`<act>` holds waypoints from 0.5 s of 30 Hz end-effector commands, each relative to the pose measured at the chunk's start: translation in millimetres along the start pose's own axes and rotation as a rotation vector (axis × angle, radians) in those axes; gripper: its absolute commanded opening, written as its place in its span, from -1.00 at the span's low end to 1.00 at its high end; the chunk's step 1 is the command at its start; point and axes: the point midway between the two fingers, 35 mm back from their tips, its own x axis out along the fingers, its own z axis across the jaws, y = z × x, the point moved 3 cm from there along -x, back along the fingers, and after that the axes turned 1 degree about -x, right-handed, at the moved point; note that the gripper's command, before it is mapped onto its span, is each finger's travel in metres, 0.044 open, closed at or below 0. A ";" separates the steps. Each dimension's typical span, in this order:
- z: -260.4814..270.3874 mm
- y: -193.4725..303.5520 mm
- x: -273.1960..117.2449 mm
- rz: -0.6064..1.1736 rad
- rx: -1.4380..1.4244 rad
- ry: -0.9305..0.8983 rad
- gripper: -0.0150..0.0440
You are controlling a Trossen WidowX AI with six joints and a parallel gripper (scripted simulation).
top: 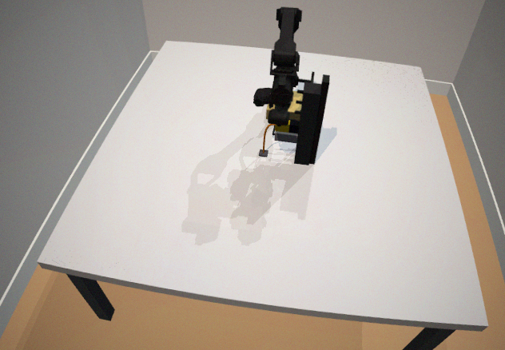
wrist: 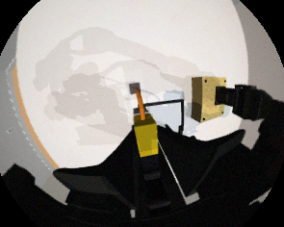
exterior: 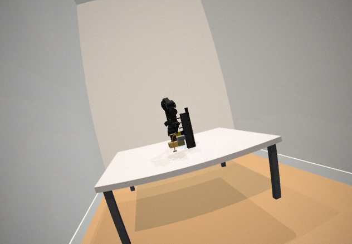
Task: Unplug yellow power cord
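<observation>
Yellow block-shaped plug (wrist: 145, 139) sits clenched in the black end effector (wrist: 146, 155), low beside the tall black upright power strip (top: 311, 120) on the white worktop (top: 163, 199). Orange cord (top: 267, 136) trails away from the strip; pull looks due that way.
</observation>
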 end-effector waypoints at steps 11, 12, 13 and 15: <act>1.6 -20.1 -0.5 -0.002 0.001 -0.001 -0.49; 1.6 -21.8 -0.5 -0.002 0.001 -0.001 -0.49; 1.6 -23.4 -0.5 -0.002 0.001 -0.001 -0.49; 1.6 -26.7 -0.6 -0.003 0.001 -0.001 -0.49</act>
